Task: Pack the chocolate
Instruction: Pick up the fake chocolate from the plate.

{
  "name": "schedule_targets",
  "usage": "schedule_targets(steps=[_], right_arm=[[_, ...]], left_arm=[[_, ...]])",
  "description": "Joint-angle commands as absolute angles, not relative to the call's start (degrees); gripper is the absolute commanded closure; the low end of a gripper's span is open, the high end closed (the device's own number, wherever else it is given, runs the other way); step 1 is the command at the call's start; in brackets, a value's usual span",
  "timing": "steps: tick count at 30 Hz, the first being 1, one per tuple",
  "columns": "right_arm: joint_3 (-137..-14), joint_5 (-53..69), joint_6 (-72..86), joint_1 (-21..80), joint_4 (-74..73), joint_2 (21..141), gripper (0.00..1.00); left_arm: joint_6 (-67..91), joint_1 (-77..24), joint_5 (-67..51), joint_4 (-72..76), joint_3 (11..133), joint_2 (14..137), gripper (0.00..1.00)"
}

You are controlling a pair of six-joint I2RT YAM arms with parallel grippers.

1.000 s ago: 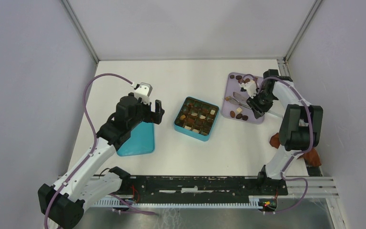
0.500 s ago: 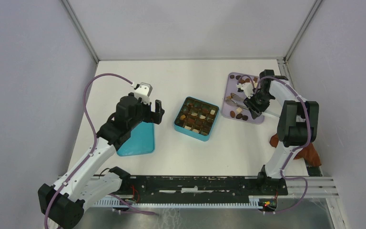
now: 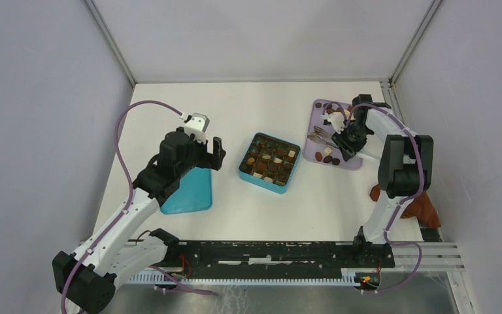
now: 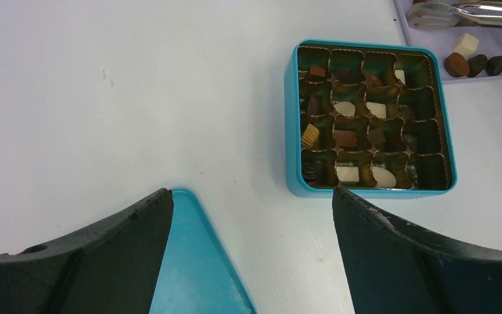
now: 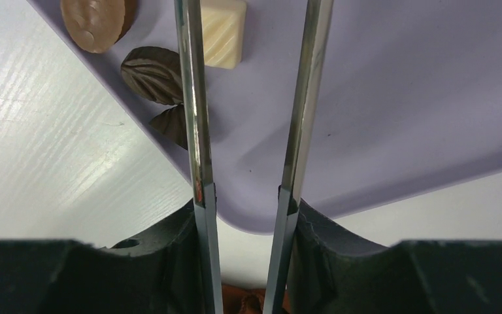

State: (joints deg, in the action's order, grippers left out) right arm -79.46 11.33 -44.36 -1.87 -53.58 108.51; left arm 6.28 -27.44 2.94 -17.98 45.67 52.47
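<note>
Gripping the tongs [image 5: 193, 98] near their hinge end, the right gripper [image 5: 245, 209] holds them over the purple tray [image 5: 399, 98] at far right, arms spread, tips in view. Some chocolate [image 5: 222, 29] lies loose there; the teal box [image 4: 293, 118] looks partly filled. The left gripper [image 4: 251, 216] hangs wide, idle

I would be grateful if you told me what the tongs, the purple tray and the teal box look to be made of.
The tongs: polished metal, probably steel; the arms are mirror-bright with sharp reflections.
The purple tray: likely matte plastic; even colour, soft sheen, rounded edge.
The teal box: perhaps painted tin or plastic; smooth thin wall, but the look leaves it open.
</note>
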Motion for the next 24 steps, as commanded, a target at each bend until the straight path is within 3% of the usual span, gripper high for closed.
schedule_targets(steps=[1,10,24], right_arm=[[-82.18,10.66,-43.59,-1.62,-52.90,108.63,0.58],[-82.53,10.69,-43.51,-1.67,-53.15,107.81,0.80],[-81.07,12.50,-43.93,-3.90,-53.09,102.83,0.87]], left_arm=[[4.34,-27.32,2.90,-17.48,45.88,52.36,0.04],[4.38,-27.31,2.92,-17.49,45.89,52.34,0.04],[4.40,-27.40,2.74,-17.40,45.88,52.47,0.04]])
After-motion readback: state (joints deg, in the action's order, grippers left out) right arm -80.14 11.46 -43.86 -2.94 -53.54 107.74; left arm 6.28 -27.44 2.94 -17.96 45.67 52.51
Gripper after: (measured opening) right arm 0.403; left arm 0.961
